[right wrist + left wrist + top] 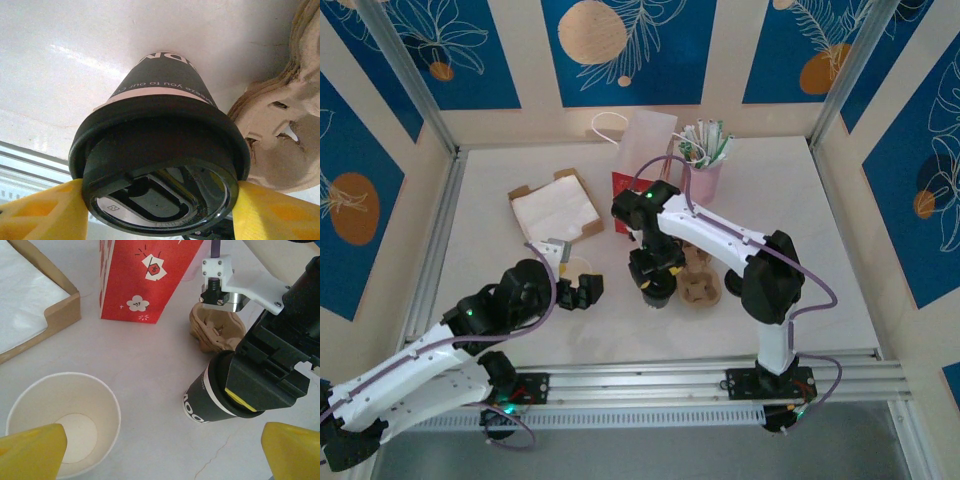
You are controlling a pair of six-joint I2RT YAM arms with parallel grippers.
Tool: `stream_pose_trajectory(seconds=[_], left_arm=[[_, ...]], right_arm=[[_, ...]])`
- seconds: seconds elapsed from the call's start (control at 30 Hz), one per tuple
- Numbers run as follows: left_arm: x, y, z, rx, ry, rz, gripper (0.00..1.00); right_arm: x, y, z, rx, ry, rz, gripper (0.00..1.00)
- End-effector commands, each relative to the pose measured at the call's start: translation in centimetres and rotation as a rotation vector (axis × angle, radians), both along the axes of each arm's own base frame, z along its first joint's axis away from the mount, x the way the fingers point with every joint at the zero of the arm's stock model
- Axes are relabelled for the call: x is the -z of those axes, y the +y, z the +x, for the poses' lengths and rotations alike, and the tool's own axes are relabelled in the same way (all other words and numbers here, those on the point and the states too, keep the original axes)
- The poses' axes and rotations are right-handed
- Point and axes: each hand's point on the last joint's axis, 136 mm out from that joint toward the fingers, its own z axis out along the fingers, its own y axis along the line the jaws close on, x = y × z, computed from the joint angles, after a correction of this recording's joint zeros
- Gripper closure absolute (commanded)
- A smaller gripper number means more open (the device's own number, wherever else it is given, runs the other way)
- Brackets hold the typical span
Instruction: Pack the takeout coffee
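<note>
The takeout coffee is a black paper cup (658, 292) with a black lid. My right gripper (656, 272) is shut on it from above, its yellow fingers (45, 212) pressed on both sides of the lid (160, 165). The cup's base (200, 407) is at or just above the table. A brown pulp cup carrier (701, 286) lies right beside the cup (160, 85), to its right. My left gripper (582, 291) hovers open to the left, with an empty white paper cup (65, 420) under its left finger. A red paper bag (147, 275) stands behind.
A cardboard tray of white napkins (556, 208) sits at the back left. A pink cup of sticks and straws (703, 172) and a pale bag (650, 140) stand at the back centre. The cage's frame posts and walls ring the table.
</note>
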Motion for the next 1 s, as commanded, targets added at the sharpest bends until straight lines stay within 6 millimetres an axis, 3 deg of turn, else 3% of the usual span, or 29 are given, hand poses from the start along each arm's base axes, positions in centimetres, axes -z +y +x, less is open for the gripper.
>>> stream_pose_trajectory(seconds=[0.0,0.47,0.73,0.97], left_arm=[[-0.4,-0.2,0.3,0.004,-0.017,-0.017,0.0],[-0.5,-0.1,0.3,0.001,-0.016,-0.025,0.0],[-0.4,0.1,0.2,-0.002,-0.016,-0.026,0.0],[-0.4,0.3,0.1,-0.006,-0.019,-0.027,0.0]], right_arm=[[4.2,0.8,-2.1,-0.057,0.11,-0.04,0.33],[2.9,1.7,-6.1,-0.22,0.149,-0.043,0.32],[5.0,0.9,-6.3,-0.235,0.177,-0.132,0.32],[6.4,1.5,-6.3,-0.235,0.199,-0.133,0.33]])
